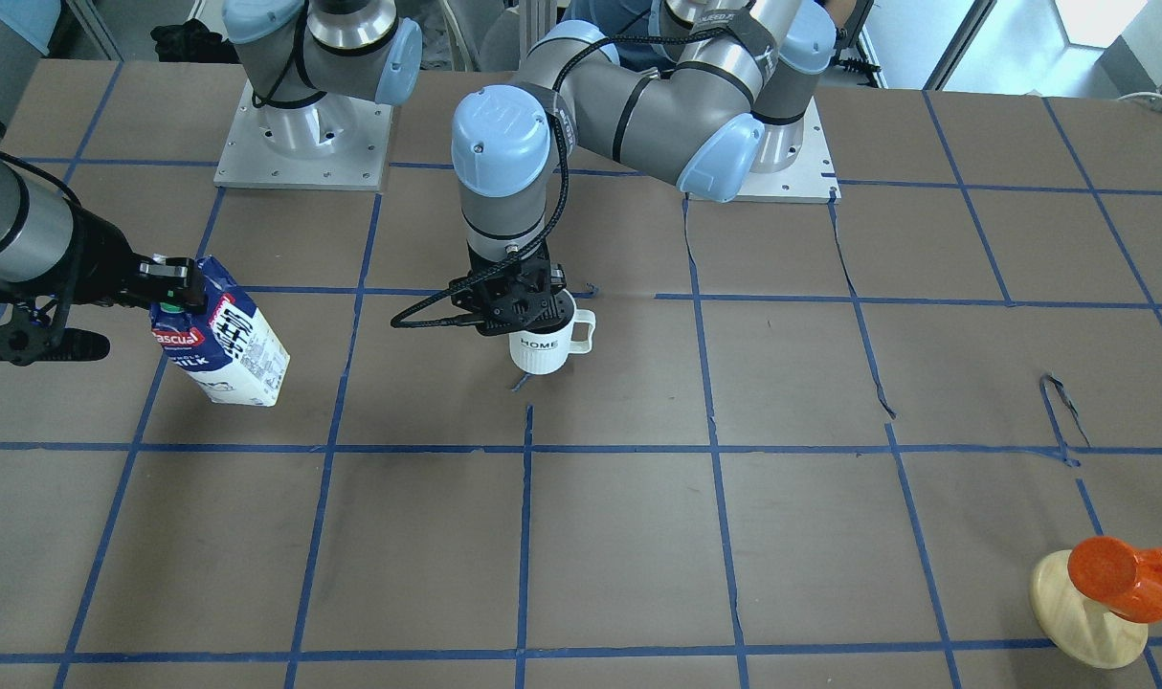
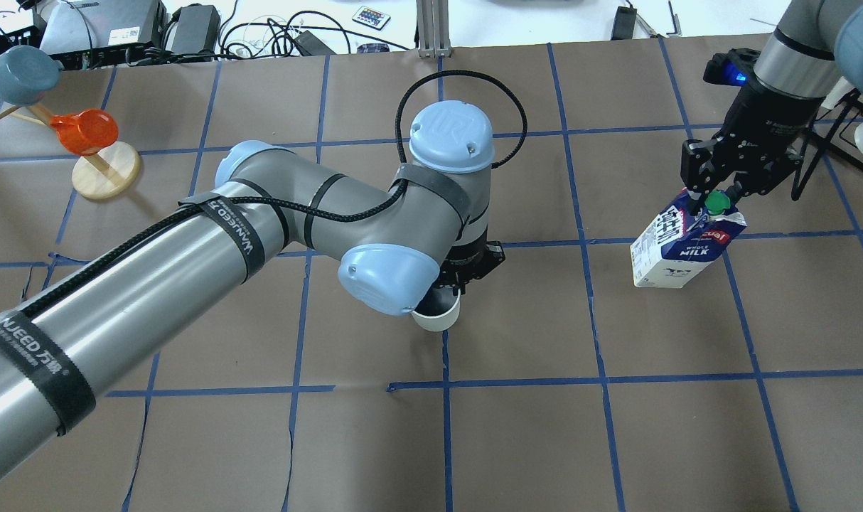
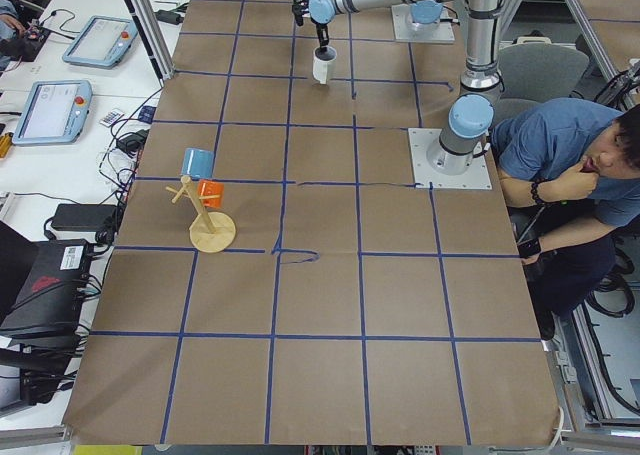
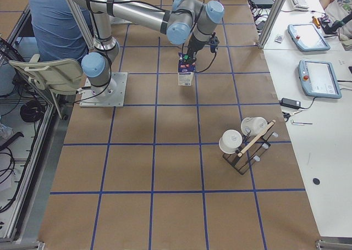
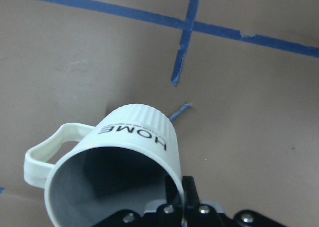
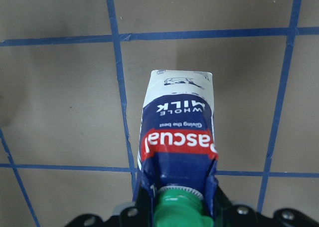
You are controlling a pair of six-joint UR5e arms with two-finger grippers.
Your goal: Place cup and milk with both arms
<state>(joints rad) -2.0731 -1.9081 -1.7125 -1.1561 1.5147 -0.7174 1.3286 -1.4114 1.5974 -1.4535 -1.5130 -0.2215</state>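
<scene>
The white "HOME" cup (image 1: pixel 543 346) hangs upright from my left gripper (image 1: pixel 528 321), which is shut on its rim, near the table's middle. In the left wrist view one finger (image 5: pixel 188 194) sits outside the cup's (image 5: pixel 119 152) wall and the other inside. In the overhead view the cup (image 2: pixel 437 314) is partly hidden under the arm. My right gripper (image 1: pixel 174 292) is shut on the gable top of the milk carton (image 1: pixel 225 340), which hangs tilted; its base is clear of the table. The carton also shows in the overhead view (image 2: pixel 677 249) and the right wrist view (image 6: pixel 179 129).
A wooden stand with a glossy orange cup (image 1: pixel 1122 579) stands near the table's corner on the left arm's side, with a blue-grey cup (image 2: pixel 19 71) above it. A black rack with white cups (image 4: pixel 245 140) stands at the right end. A seated person (image 3: pixel 580 165) is behind the robot.
</scene>
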